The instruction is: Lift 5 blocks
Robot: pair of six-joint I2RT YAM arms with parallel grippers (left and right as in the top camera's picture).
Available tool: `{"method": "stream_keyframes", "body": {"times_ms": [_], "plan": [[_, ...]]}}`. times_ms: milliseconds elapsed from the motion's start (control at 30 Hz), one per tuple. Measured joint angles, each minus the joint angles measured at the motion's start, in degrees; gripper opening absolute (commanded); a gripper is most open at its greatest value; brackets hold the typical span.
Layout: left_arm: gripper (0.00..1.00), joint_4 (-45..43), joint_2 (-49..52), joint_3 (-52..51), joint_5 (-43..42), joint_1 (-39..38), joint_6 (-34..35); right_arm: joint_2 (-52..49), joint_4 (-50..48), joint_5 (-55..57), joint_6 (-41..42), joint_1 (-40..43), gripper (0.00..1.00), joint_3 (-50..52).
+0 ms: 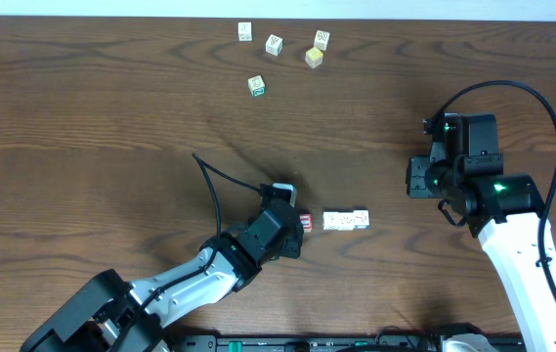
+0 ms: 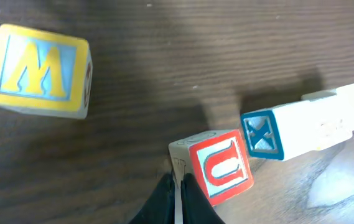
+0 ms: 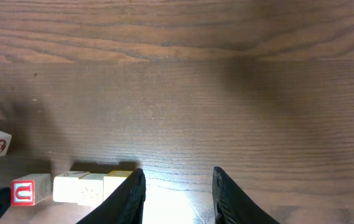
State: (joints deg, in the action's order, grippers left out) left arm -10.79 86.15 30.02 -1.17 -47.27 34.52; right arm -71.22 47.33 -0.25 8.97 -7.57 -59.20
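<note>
The left gripper [image 2: 177, 194] is seen closed on nothing, its tips just beside the red-bordered block [image 2: 220, 167], which is set at one end of the row of blocks [image 1: 346, 220] on the desk [image 1: 111, 117], while the right gripper [image 3: 178, 182] is held moderately parted and empty nearby.

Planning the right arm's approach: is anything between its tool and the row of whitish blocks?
Nothing visible: only bare table lies between the right tool and the whitish blocks. The left tool sits on their far side, beside the red-bordered block.
</note>
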Motion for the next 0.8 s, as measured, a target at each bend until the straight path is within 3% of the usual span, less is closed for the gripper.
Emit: {"method": "stream_keyframes", "body": {"times_ms": [800], "plan": [[0.07,-3.8,0.0,0.0,-1.9,0.0,0.0,0.0,0.0,0.0,0.0,0.0,0.33,0.0]]}}
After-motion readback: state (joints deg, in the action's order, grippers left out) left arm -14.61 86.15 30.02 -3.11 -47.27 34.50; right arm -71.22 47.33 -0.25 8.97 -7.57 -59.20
